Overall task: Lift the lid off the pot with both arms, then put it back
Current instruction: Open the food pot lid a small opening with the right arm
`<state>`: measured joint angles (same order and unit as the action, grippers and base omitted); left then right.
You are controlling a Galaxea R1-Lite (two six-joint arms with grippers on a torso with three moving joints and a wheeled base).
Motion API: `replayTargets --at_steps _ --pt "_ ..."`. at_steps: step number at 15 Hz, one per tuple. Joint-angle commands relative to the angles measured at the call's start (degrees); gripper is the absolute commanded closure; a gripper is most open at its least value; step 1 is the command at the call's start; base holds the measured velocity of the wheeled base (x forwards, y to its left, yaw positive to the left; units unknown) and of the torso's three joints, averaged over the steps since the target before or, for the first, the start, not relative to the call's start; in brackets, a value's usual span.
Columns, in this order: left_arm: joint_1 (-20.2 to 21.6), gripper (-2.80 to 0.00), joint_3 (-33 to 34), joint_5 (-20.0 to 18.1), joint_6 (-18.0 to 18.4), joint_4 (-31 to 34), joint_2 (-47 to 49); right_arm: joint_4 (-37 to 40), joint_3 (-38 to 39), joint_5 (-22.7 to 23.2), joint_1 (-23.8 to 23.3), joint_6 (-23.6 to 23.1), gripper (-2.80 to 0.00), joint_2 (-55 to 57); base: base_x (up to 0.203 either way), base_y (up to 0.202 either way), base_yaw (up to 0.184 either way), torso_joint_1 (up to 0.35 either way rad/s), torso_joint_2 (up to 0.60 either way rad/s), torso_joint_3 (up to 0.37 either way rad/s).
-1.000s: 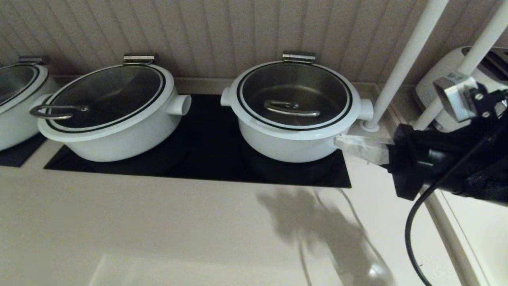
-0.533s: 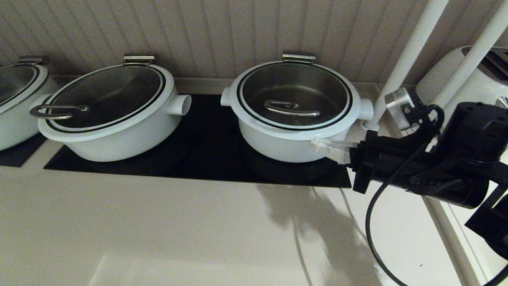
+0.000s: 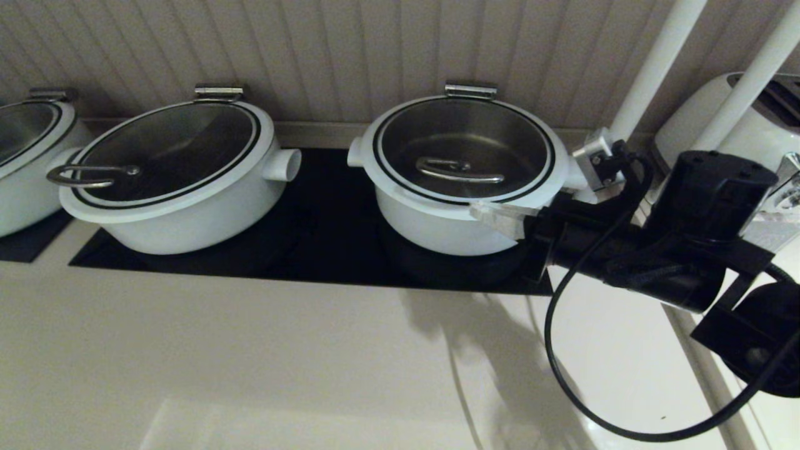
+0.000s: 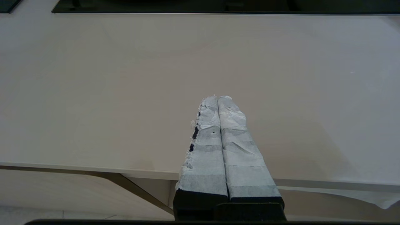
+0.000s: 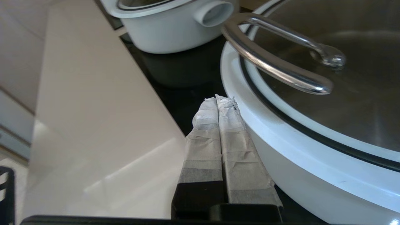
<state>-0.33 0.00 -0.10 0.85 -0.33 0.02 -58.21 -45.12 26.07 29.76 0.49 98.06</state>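
While the lid [image 3: 464, 150] sat shut on the pot [image 3: 450, 228], the right tool [image 3: 478, 211], clenched and empty, hung beside its rim; the left tool [image 4: 217, 99], clenched, hovered over the table [image 4: 93, 93].

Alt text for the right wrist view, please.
The right gripper, its taped fingers pressed shut and empty, sits just beside the white rim of the lid, which is seated on the pot. The lid's steel bar handle arches ahead, with a second white pot beyond.

Closed right tool [image 5: 217, 100] beside lid [image 5: 312, 131] rim
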Motion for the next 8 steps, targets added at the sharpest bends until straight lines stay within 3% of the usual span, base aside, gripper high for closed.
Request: replayTargets --at_steps 1,8 --pt "-0.05 0.00 0.00 0.01 0.03 -0.02 -0.02 -0.33 0.03 -0.50 0.04 -0.05 0.00 -0.06 0.000 0.000 0.000 0.000 0.00 0.000" --pt "-0.02 0.00 0.00 -0.25 0.38 -0.02 -0.02 -0.33 -1.07 -5.07 0.02 -1.63 0.00 0.61 0.000 0.000 0.000 0.000 0.00 0.000"
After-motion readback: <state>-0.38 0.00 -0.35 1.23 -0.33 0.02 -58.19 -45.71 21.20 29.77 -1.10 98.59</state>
